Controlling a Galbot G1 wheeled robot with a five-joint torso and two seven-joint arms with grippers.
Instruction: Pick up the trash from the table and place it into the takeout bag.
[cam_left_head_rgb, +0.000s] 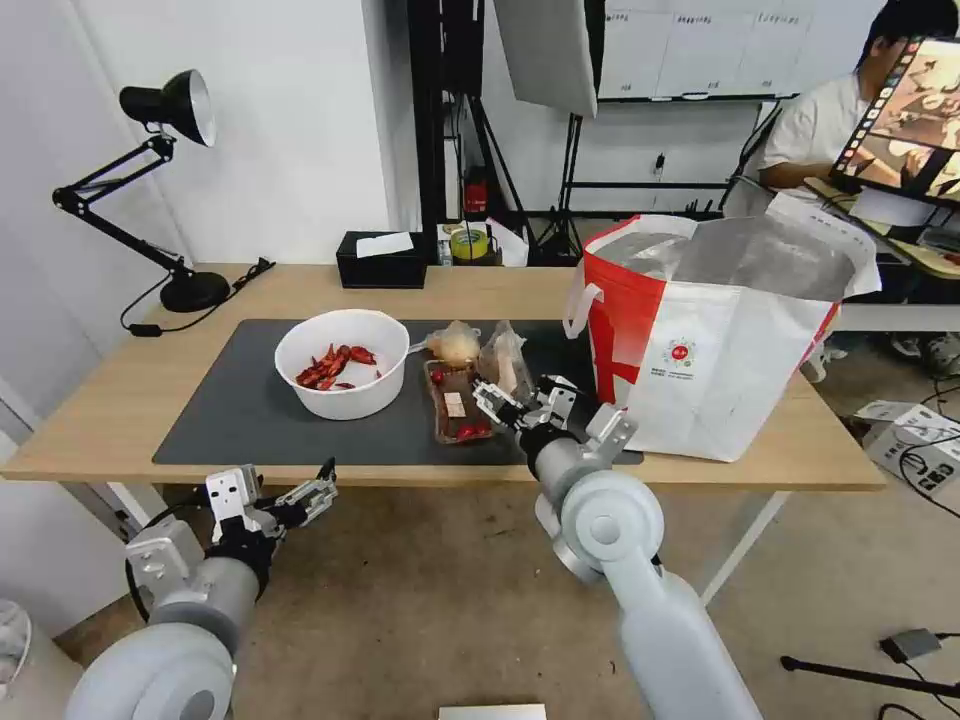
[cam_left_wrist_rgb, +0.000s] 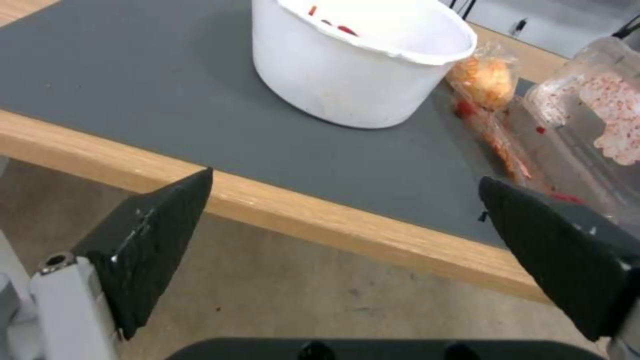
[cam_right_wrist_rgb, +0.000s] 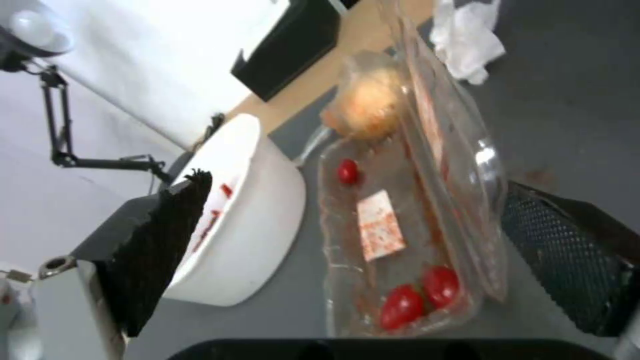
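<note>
Trash tray (cam_left_head_rgb: 458, 403) is straddled near the table's (cam_left_head_rgb: 100, 420) front edge by the spread-fingered right gripper (cam_left_head_rgb: 520, 402); left gripper (cam_left_head_rgb: 285, 497) is held open in front of that edge.

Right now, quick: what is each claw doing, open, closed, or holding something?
Left claw: open, empty, in front of the table edge.
Right claw: open, empty, over the clear hinged tray.

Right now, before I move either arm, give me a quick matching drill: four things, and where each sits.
1. white bowl
2. clear tray
3. takeout bag
4. left claw

A. under the open right claw
B. in front of the table's front edge
C. on the mat's left part
D. at the mat's right end

Pairs: 1-C, 2-A, 3-D, 4-B
</note>
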